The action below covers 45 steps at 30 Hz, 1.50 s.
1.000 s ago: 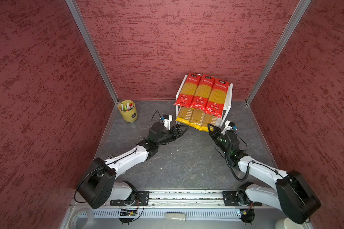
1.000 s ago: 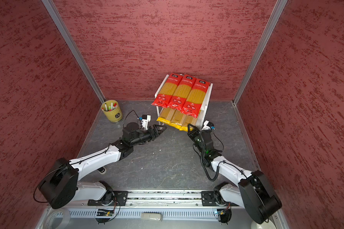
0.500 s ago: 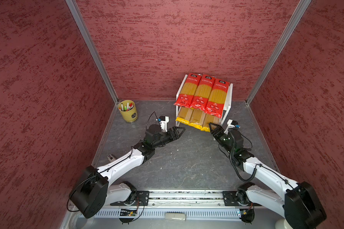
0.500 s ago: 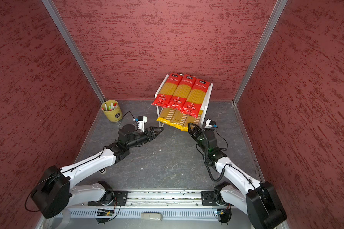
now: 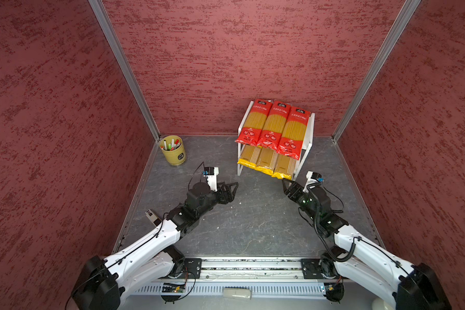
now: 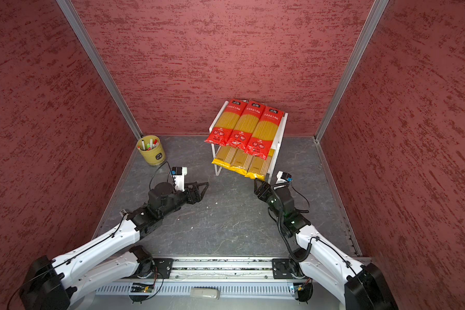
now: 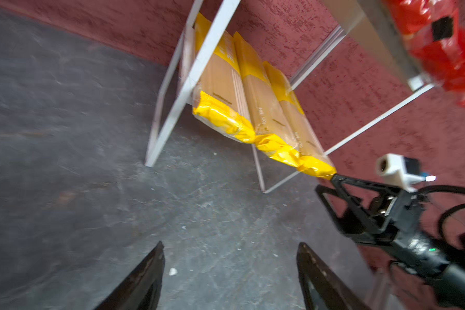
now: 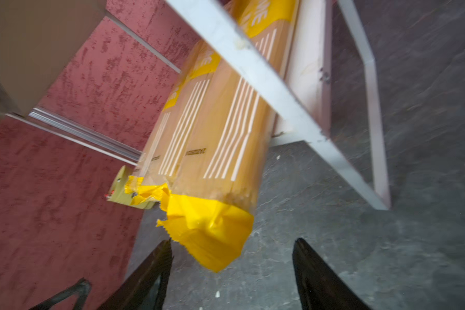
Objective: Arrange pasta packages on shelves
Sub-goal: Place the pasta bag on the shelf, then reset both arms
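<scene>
Grey marbled floor (image 5: 253, 228), red textured walls (image 5: 226, 67). My left gripper (image 5: 234, 190) and right gripper (image 5: 284, 185) both gape, empty. The yellow pasta packages (image 5: 266, 163) on the lower board of the rack (image 5: 308, 139) end just ahead of my right.

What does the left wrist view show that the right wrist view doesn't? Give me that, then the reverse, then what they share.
Left wrist only: the right gripper, jaws open, by the end of the outermost yellow bag. Right wrist only: part of the yellow cup, peeking out behind the bags. Both: the yellow bags on the lower shelf of the white rack, and the grey floor.
</scene>
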Each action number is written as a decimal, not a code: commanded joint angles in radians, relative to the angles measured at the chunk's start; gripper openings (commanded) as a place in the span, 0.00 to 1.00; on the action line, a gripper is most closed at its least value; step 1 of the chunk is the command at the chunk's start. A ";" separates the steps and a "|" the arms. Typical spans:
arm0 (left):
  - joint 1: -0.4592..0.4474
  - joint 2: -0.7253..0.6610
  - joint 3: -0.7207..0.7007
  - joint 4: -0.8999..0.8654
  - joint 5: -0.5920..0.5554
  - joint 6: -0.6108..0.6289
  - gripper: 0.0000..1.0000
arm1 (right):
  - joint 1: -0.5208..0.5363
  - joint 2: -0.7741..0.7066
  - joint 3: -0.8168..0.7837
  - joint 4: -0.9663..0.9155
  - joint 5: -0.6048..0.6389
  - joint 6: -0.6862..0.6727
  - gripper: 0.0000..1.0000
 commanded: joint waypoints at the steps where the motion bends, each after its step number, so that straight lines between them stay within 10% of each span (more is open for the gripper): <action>1: -0.012 -0.008 -0.028 -0.003 -0.302 0.260 0.79 | 0.004 -0.003 -0.004 -0.034 0.241 -0.186 0.74; 7: 0.060 0.078 -0.051 0.163 -0.620 0.428 0.82 | 0.004 0.069 -0.085 0.277 0.423 -0.507 0.76; 13: 0.238 0.071 -0.131 0.279 -0.653 0.471 0.83 | -0.020 0.160 -0.122 0.583 0.603 -0.729 0.79; 21: 0.508 0.200 -0.223 0.514 -0.438 0.404 0.83 | -0.110 0.361 -0.037 0.729 0.624 -0.825 0.81; 29: 0.570 0.327 -0.220 0.625 -0.331 0.435 0.84 | -0.246 0.288 -0.071 0.563 0.545 -0.755 0.79; 39: 0.740 0.530 -0.230 0.903 -0.053 0.375 0.85 | -0.305 0.591 -0.104 1.006 0.508 -0.899 0.80; 45: 0.728 0.624 -0.212 0.959 0.018 0.415 0.86 | -0.343 0.636 -0.073 0.952 0.410 -0.874 0.82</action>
